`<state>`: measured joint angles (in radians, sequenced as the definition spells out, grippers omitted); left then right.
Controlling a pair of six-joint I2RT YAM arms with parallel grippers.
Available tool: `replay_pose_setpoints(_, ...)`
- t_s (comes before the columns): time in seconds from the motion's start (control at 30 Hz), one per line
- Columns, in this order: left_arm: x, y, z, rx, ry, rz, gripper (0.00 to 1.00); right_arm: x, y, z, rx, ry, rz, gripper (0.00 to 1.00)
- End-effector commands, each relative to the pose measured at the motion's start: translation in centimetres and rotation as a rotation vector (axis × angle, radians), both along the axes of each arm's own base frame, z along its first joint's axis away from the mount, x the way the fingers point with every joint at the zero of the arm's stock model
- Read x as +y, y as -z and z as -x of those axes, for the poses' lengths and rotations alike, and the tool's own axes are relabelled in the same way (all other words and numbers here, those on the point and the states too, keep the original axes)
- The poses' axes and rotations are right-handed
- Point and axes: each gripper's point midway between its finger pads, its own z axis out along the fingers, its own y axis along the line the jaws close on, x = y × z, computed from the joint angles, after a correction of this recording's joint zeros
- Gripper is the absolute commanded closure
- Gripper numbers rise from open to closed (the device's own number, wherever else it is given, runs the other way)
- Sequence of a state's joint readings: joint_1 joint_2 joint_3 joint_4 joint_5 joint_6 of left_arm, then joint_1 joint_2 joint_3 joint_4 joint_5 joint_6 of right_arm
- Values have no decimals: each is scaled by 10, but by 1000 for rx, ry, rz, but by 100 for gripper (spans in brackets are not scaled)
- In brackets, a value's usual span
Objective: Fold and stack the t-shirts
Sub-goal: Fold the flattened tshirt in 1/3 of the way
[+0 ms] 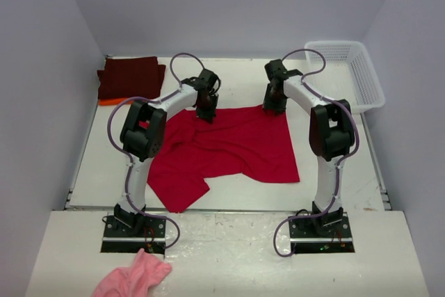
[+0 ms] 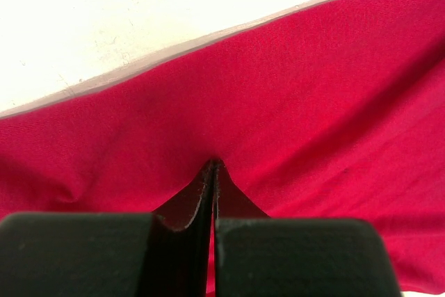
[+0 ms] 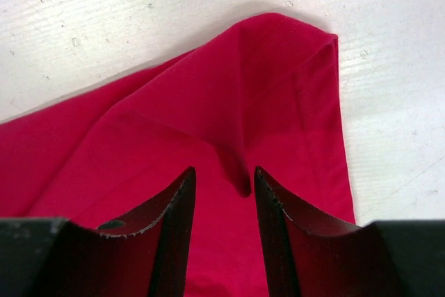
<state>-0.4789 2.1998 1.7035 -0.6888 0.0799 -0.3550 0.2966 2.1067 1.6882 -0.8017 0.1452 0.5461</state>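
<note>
Although lying mostly flat at the middle of the surface, red t-shirt attended at both ends of its far hem, presumably for lifting and folding toward the near edge. At one end, left tool clenched on a pinch of cloth; at the other, right tool with jaws part-way apart astride a raised pleat, grip not determinable. At far-left corner, maroon t-shirt folded atop orange t-shirt, likely the stack site.

Red t-shirt corner seen laid on white worktop, hemmed edge at right. Right gripper fingers parted, tips set on cloth; dark crease gathered between them.
</note>
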Motion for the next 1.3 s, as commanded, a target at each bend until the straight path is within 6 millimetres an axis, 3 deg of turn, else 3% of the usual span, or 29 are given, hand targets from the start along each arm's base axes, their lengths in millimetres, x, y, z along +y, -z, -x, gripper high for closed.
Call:
replay_pose_setpoints(0.0,-1,-10,6,-3,27,17,100,-1,6,1,14,37,27,59)
replay_pose_setpoints(0.6,-3,-23,7,-25,34,45,100,-2,7,-7,26,70,50,67)
replay_pose_setpoints(0.7,-3,-25,8,-28,35,49,100,-2,7,-10,23,68,56,73)
replay_pose_setpoints(0.73,-4,-25,7,-30,35,51,100,-2,5,-10,26,68,57,84)
replay_pose_setpoints(0.83,-4,-26,7,-32,35,55,100,-3,6,-10,31,70,55,92)
replay_pose_setpoints(0.9,-5,-26,6,-33,37,59,100,-2,5,-9,28,72,55,87)
replay_pose_setpoints(0.93,-5,-26,6,-33,37,59,100,-3,7,-7,34,73,55,78)
replay_pose_setpoints(1.27,-5,-27,5,-38,40,57,100,-1,6,-2,38,71,41,72)
